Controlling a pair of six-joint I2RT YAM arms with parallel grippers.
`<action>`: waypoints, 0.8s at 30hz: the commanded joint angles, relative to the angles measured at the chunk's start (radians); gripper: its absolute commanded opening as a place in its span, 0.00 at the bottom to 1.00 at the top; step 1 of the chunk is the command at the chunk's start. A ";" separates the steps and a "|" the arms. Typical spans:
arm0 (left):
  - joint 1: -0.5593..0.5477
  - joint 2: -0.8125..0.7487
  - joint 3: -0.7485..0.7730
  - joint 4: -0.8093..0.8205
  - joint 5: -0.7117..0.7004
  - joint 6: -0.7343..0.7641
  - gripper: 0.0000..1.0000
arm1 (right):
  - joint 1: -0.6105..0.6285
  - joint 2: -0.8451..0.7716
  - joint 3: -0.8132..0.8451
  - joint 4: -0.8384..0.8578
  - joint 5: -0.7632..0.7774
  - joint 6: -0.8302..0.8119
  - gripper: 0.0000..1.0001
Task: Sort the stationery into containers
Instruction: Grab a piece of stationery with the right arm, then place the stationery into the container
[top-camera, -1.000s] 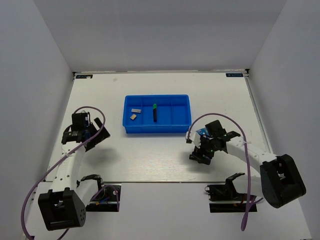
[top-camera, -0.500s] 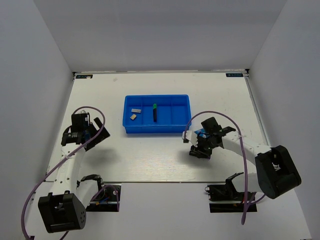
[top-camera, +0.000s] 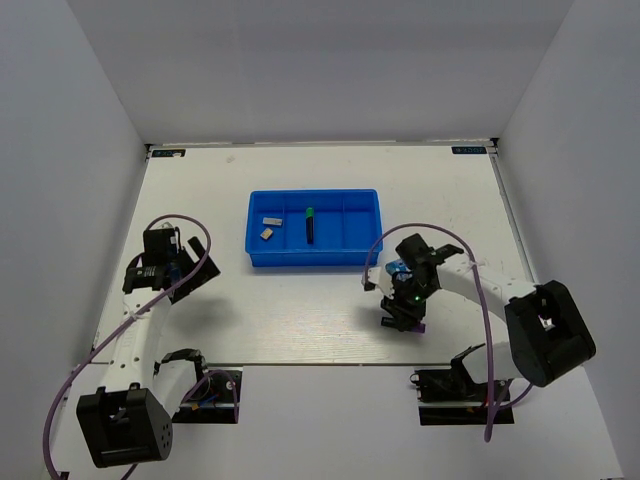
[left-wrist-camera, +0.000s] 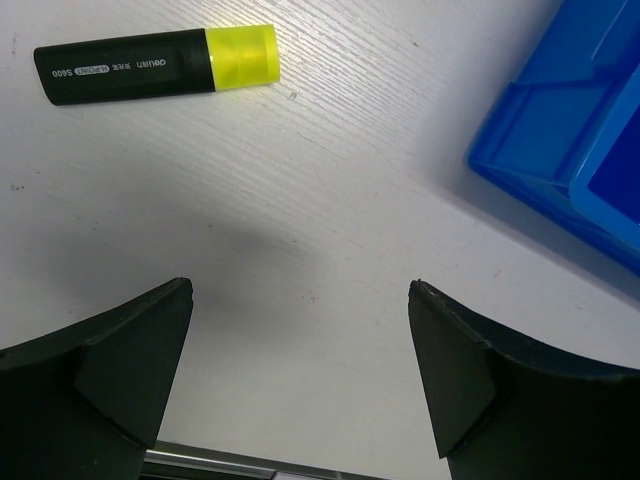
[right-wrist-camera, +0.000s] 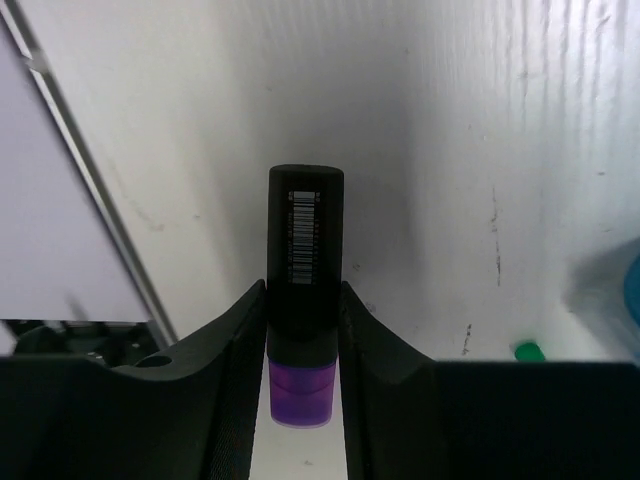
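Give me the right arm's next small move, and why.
Probably a short lift straight up with the right gripper, before any travel. Its jaws press both sides of the purple marker, so the grasp looks made. The blue tray sits farther out and to the left in the top view, and raising first should let the marker clear its wall.

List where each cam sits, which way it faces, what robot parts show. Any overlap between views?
Top external: above and behind the bases, facing down on the table; shows left arm, right arm, blue tray.
Left wrist: on the left arm, facing down past the open left claw at a yellow-ended marker and a tray corner.
Right wrist: on the right arm, facing down along the right claw, shut on a purple-ended marker.
Shared: top external and left wrist both show the tray.
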 joint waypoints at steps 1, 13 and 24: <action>0.002 -0.014 0.003 0.010 -0.023 0.007 0.99 | 0.015 -0.003 0.121 -0.144 -0.084 0.054 0.00; 0.000 0.113 0.074 -0.013 -0.110 0.004 0.99 | 0.086 0.293 0.816 -0.172 -0.202 0.371 0.00; 0.006 0.225 0.150 -0.033 -0.205 0.068 0.99 | 0.127 0.706 1.322 0.057 -0.012 1.144 0.00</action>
